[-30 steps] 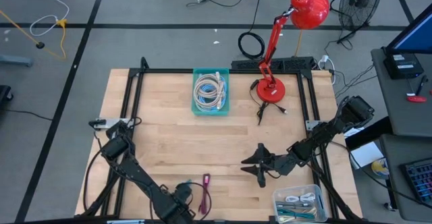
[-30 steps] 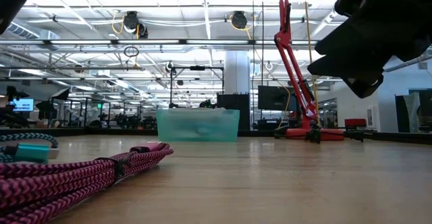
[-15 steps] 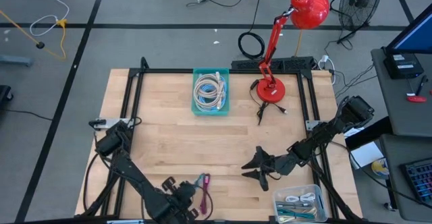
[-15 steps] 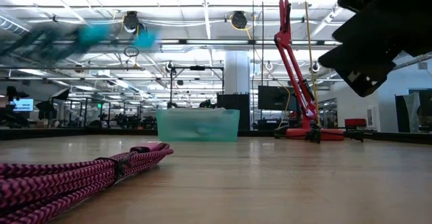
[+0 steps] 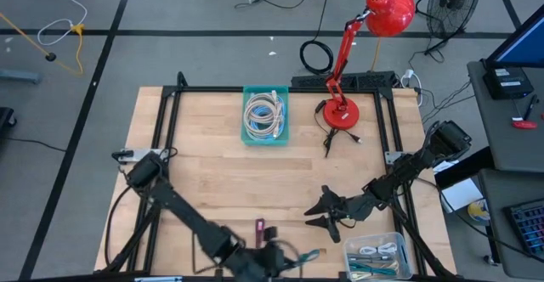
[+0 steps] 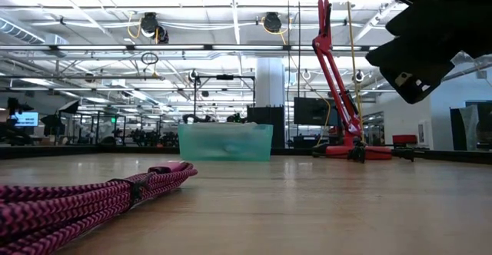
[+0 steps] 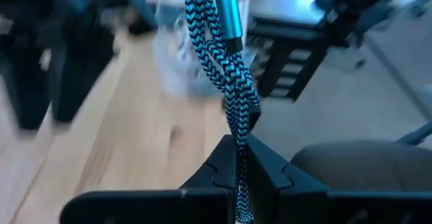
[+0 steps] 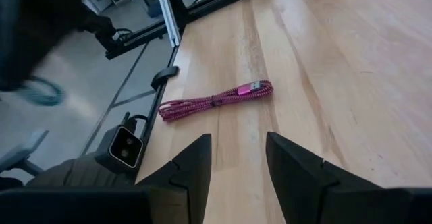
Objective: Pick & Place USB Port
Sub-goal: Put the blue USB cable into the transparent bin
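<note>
A blue-and-black braided USB cable (image 7: 226, 82) with a teal metal plug (image 7: 228, 11) is held by my left gripper (image 5: 287, 259), which is shut on it at the table's near edge. In the high view the cable (image 5: 310, 255) shows as a teal streak beyond the fingers. A pink braided cable (image 5: 260, 229) lies flat on the wood just far of that gripper. It also shows in the low view (image 6: 92, 201) and the right wrist view (image 8: 216, 99). My right gripper (image 5: 327, 216) hovers open to the right of the pink cable, with nothing between its fingers (image 8: 196, 163). My left gripper pinches the braided cable's doubled strands (image 7: 237, 153) between its two fingertips. The strands run on past the fingers to the plug end. The cable is lifted clear of the table.
A clear bin (image 5: 375, 257) with several cables stands at the near right corner. A teal bin (image 5: 265, 116) of white cables sits at the far middle, and a red desk lamp (image 5: 342, 112) at the far right. A black frame (image 5: 161, 129) borders the table.
My left gripper has risen from the table near the pink cable and swung toward the right along the near edge. It rolled and tipped up as it went, and carried the blue cable clear of the wood. The pink cable has stayed in place.
</note>
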Controlling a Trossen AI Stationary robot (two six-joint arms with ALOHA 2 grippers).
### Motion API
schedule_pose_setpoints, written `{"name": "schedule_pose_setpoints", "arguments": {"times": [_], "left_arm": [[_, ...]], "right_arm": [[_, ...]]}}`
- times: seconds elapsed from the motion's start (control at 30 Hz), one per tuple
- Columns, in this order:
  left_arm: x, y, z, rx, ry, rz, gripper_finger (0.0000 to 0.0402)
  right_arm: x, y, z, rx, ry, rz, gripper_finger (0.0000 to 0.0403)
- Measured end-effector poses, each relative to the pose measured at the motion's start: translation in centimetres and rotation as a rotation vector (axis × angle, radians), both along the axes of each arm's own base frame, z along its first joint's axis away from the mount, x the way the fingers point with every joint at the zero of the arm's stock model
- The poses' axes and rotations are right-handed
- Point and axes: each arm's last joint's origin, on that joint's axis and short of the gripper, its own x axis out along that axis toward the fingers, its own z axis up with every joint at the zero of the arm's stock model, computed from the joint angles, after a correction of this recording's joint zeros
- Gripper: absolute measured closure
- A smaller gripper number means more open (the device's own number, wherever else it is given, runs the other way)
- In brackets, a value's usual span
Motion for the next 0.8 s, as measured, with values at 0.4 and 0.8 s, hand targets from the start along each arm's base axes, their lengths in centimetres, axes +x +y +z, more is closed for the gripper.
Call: {"name": "schedule_pose_setpoints", "arguments": {"times": [0.4, 0.8], "left_arm": [[4.0, 5.4, 1.1, 0.033, -0.051, -0.051, 0.0391], [-1.5, 3.3, 6.8, 0.301, -0.165, 0.129, 0.0391]], "right_arm": [[0.0, -0.1, -0.2, -0.014, 0.018, -0.01, 0.0271], [-1.8, 2.6, 4.2, -0.248, -0.468, -0.045, 0.0271]]}}
